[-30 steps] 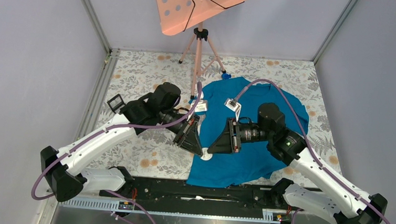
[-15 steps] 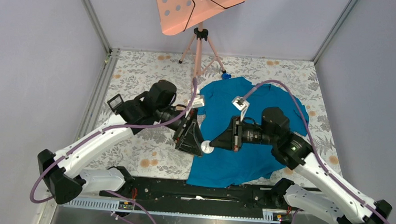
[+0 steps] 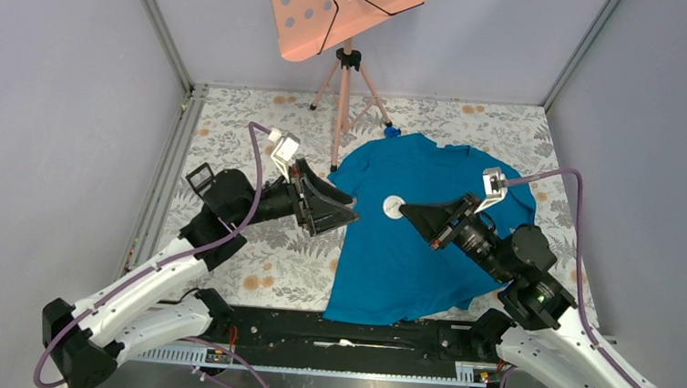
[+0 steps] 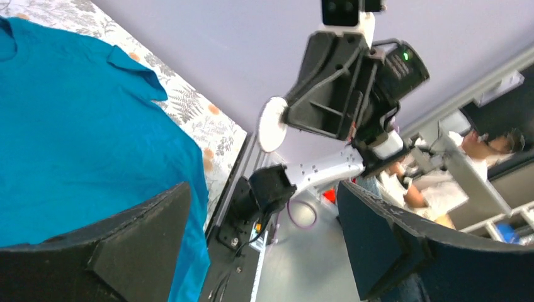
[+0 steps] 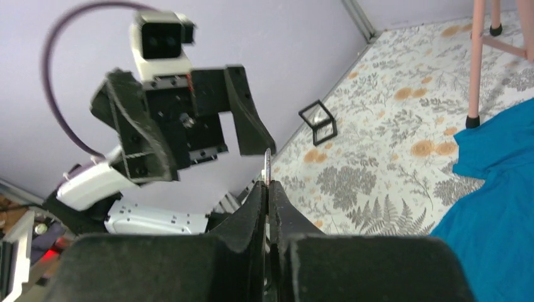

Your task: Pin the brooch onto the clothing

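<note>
Top external: T-shirt (image 3: pixel 409 253) on floral table (image 3: pixel 226 122), lilac walls (image 3: pixel 55 92) (pink stand (image 3: pixel 335 6)).

Pale lilac-grey panel walls (image 3: pixel 64 92) close 3 sides, joined at the back corners by slim aluminium posts (image 3: pixel 158 26). The tabletop wears a white cloth printed w/ grey ferns & orange blooms (image 3: pixel 234 136). At back centre stands a salmon-pink tripod stand (image 3: pixel 342 93) carrying a tilted salmon-pink perforated board (image 3: pixel 335 2). A tiny bright-blue lump (image 3: pixel 392 132) lies by 1 of its feet. A small black square frame (image 3: pixel 199 178) sits near the cloth's left edge. A black rail (image 3: pixel 339 332) runs along the near edge, w/ a slotted metal strip (image 3: pixel 337 365) just below it. Light is even & soft.
</note>
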